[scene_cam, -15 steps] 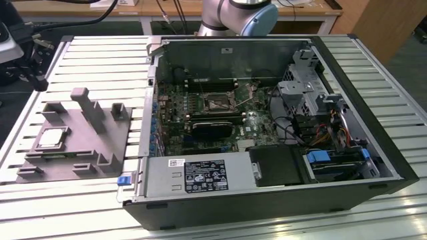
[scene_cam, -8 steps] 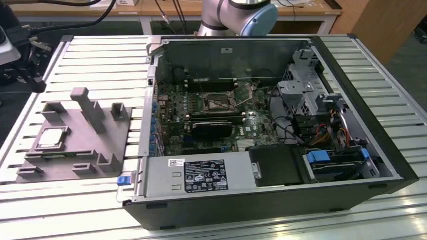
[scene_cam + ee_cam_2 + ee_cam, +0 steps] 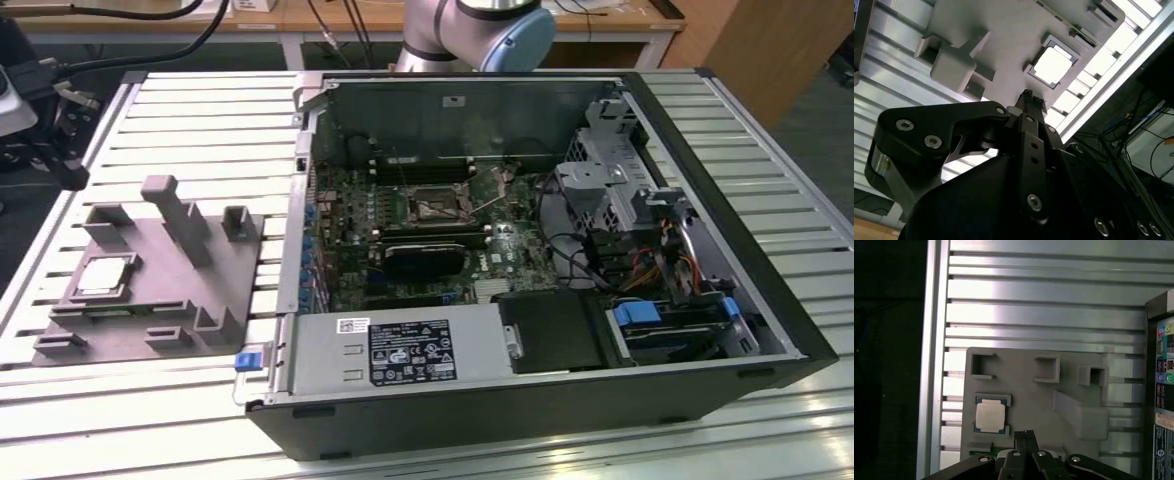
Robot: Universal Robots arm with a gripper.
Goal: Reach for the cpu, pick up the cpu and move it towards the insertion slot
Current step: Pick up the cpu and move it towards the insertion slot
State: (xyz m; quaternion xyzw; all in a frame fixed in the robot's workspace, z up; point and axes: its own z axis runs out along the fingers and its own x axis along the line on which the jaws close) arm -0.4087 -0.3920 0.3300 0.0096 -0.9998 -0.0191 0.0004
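Presently: cpu (image 3: 990,416), flat in a recess of the grey fixture (image 3: 1024,390) on the slatted bench (image 3: 1044,315). Jaws pressed together, empty, hovering over the fixture; cpu just beside the tips, not beneath. Insertion slot (image 3: 438,205) well apart, inside the computer case (image 3: 534,410).

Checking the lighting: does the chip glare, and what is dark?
In the second wrist view the chip is washed out white; in the first wrist view it is pale and the area beside the table is black; in the exterior view the table gleams.
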